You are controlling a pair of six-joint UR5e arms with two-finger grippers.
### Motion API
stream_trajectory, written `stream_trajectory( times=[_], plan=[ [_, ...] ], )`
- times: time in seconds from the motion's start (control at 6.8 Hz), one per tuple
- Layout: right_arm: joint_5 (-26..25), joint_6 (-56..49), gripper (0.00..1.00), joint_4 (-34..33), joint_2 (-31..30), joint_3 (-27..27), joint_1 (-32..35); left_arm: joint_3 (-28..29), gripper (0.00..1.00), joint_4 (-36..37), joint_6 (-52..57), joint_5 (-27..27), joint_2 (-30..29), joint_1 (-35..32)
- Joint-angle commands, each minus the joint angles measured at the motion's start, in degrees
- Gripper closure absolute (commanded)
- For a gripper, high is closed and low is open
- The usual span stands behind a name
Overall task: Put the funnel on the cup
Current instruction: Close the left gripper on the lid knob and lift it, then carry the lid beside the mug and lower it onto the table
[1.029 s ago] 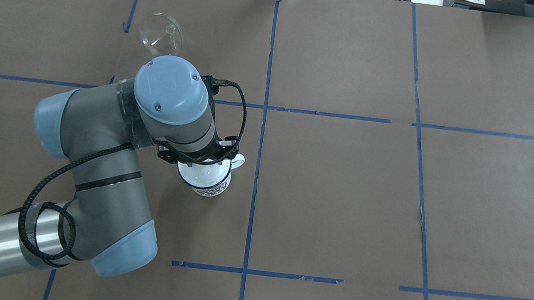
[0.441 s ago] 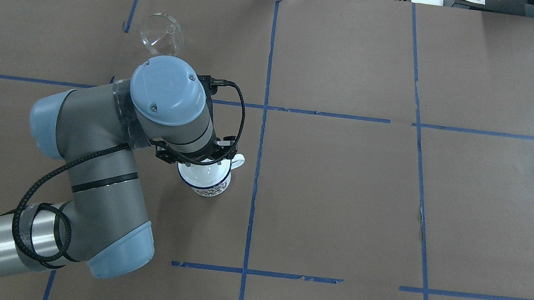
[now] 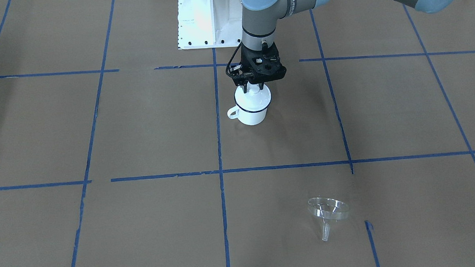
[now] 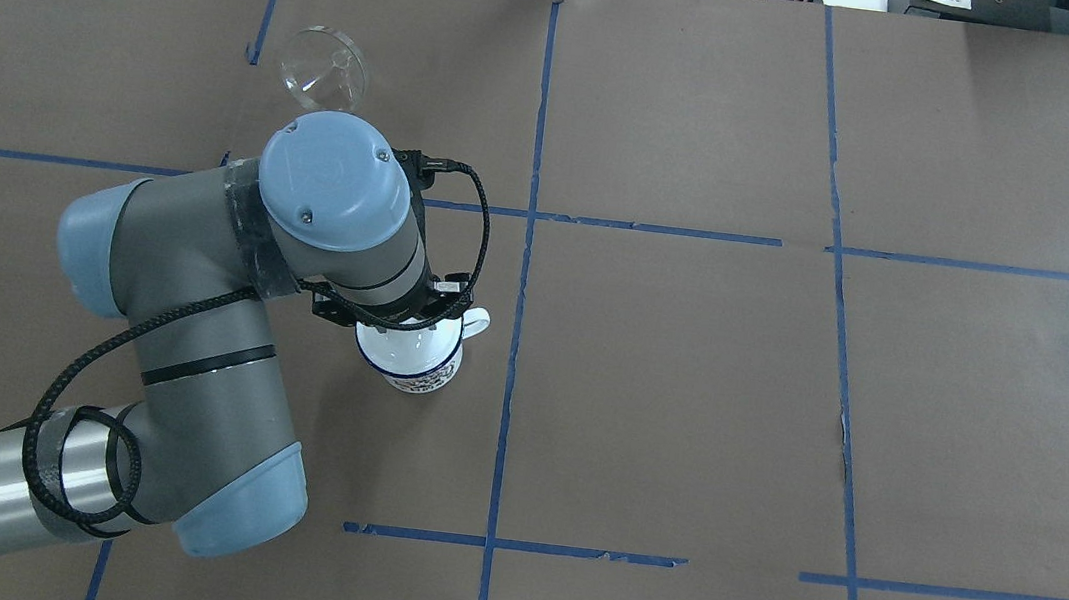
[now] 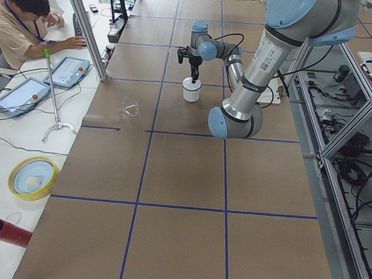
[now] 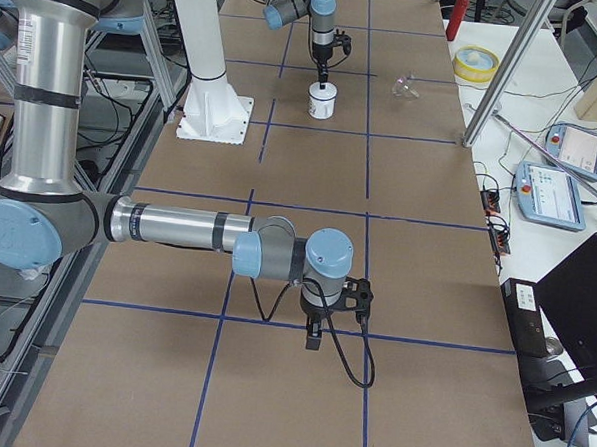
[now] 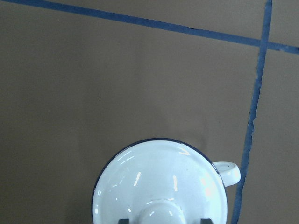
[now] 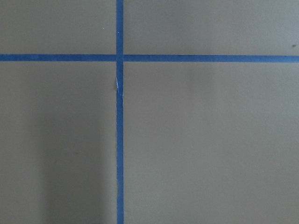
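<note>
The white cup (image 3: 252,113) with a dark blue rim stands upright near the table's middle, its handle (image 7: 227,171) to one side. A round white knobbed lid (image 7: 159,184) covers its mouth. My left gripper (image 3: 254,88) hangs straight above it, open, with its fingers (image 7: 124,220) on either side of the knob and a gap to it. The clear funnel (image 3: 329,210) lies apart on its side on the far left of the table, also in the overhead view (image 4: 324,70). My right gripper (image 6: 313,336) hovers low over bare table; it is open.
The brown table cover carries blue tape lines (image 4: 523,269). The white robot base plate (image 3: 204,18) is at the near edge. A yellow bowl (image 5: 33,177), a red cylinder (image 5: 8,230) and a seated operator (image 5: 21,21) are beyond the far edge.
My left arm's wrist and elbow have shifted slightly to the left. The gripper stays over the cup, and the cup and funnel have not moved.
</note>
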Motion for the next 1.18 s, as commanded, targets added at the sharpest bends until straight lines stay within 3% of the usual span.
stream_trajectory(
  times=[0.0, 0.44, 0.74, 1.03],
  plan=[
    [0.00, 0.00, 0.00, 0.00, 0.00, 0.00, 0.00, -1.70, 1.00, 0.07, 0.00, 0.03, 0.81, -0.25],
    [0.00, 0.00, 0.00, 0.00, 0.00, 0.00, 0.00, -9.06, 1.00, 4.87, 2.44, -0.05, 0.99, -4.18],
    [0.00, 0.00, 0.00, 0.00, 0.00, 0.00, 0.00, -17.67, 1.00, 5.52, 7.71, 0.12, 9.55, -5.34],
    [0.00, 0.00, 0.00, 0.00, 0.00, 0.00, 0.00, -17.11, 1.00, 0.20, 10.46, 0.12, 17.22, -5.00]
  ],
)
